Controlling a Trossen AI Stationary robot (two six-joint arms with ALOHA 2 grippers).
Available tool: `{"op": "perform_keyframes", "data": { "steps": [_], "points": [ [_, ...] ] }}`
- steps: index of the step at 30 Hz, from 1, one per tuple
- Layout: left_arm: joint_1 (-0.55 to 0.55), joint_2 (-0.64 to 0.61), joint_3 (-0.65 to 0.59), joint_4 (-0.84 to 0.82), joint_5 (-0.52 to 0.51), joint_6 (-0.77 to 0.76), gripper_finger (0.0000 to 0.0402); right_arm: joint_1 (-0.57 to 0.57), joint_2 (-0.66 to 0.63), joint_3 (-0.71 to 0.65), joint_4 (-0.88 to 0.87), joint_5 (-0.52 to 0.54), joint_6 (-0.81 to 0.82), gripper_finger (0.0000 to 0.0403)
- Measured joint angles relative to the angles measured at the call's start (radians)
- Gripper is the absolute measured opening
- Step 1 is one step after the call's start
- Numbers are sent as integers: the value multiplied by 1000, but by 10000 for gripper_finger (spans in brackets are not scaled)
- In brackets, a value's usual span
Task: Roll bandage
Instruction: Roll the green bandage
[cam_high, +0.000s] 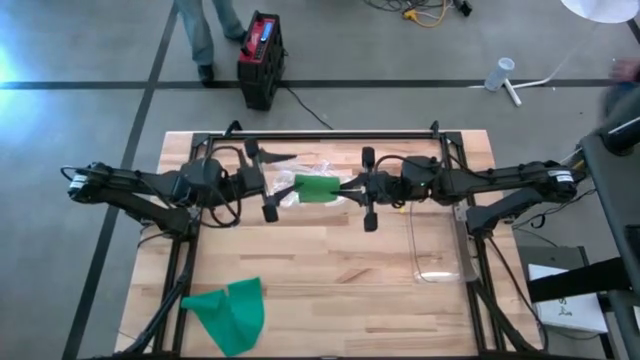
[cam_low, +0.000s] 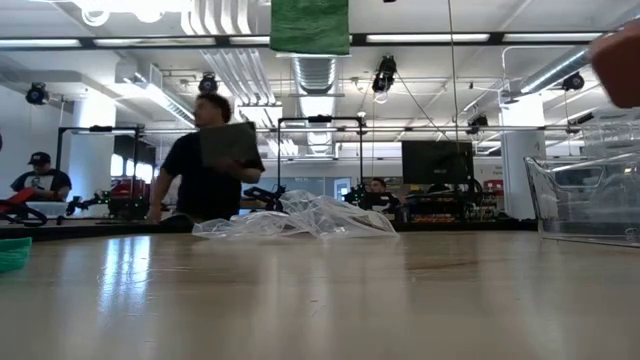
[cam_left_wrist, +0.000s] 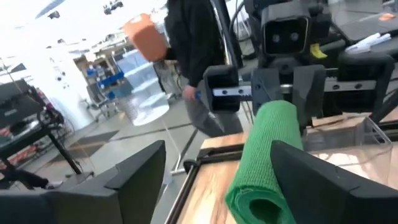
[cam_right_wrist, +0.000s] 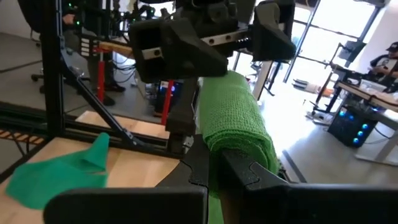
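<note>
A rolled green bandage (cam_high: 318, 188) hangs level high above the table, between my two grippers; in the low view the roll (cam_low: 310, 25) shows at the top. My right gripper (cam_high: 348, 188) is shut on the roll's right end. My left gripper (cam_high: 285, 190) stands open around the roll's left end (cam_left_wrist: 255, 205), which lies close to one finger (cam_left_wrist: 311, 180). A second green bandage (cam_high: 232, 312) lies loose and flat on the table's near left part. My right gripper (cam_right_wrist: 211, 163) pinches the roll's end (cam_right_wrist: 217, 149) between its two shut fingers. It comes level from the table's right, the fingers lying along the roll. The roll (cam_right_wrist: 236, 118) is lifted clear and stretches level toward the other gripper. My left gripper: whether its finger touches the roll, I cannot tell.
A crumpled clear plastic bag (cam_low: 300, 218) lies on the table under the grippers, toward the far edge. A clear plastic container (cam_high: 440, 240) stands on the table's right. Bare wood lies in the near middle. People move in the room beyond.
</note>
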Motion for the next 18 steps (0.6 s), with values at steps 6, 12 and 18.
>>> {"op": "perform_keyframes", "data": {
  "steps": [6,12,18],
  "points": [
    [1,-1,0,-51,-6,-30,290,-11,0,0,-3,2,1,3],
    [-3,-2,0,-22,47,-34,300,-25,0,2,-6,25,3,3],
    [-3,9,-2,-21,50,-28,303,-26,1,2,-10,24,7,3]
  ]
}}
